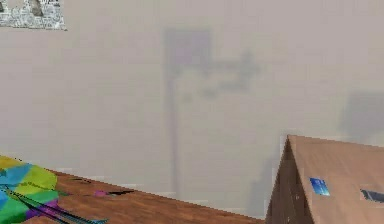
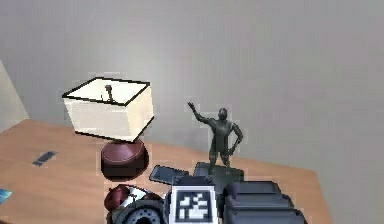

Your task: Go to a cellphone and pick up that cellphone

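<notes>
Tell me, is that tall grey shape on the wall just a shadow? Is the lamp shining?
In the forward view, the grey shape on the pale wall is only a shadow; in the arm side view, the lamp with a cream square shade and dark red round base throws no clear glow, so I cannot tell if it is lit.

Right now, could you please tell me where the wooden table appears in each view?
Forward view: the wooden table sits in the lower right corner.
Arm side view: the wooden table spans the lower left, under a lamp and statue.
Shared landmark: a small blue thing on its top, lower right in the forward view, left edge in the arm side view.
</notes>
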Tool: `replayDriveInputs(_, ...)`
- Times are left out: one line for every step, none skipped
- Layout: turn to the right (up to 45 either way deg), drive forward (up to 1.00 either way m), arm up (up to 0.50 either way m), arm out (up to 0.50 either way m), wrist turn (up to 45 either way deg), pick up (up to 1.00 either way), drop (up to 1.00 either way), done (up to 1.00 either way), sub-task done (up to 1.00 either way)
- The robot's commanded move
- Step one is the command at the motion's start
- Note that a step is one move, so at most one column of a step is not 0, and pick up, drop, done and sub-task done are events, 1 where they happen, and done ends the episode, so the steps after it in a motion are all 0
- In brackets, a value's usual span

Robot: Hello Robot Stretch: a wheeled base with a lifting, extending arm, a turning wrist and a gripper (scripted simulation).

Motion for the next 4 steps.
replayDriveInputs(0.0,0.0,0.0,0.22,0.0,0.0,0.0,0.0,0.0)
replayDriveInputs(0.0,0.0,0.0,0.0,45.0,0.0,0.0,0.0,0.0)
replayDriveInputs(0.0,0.0,0.0,0.0,45.0,0.0,0.0,0.0,0.0)
replayDriveInputs(0.0,0.0,0.0,0.0,45.0,0.0,0.0,0.0,0.0)
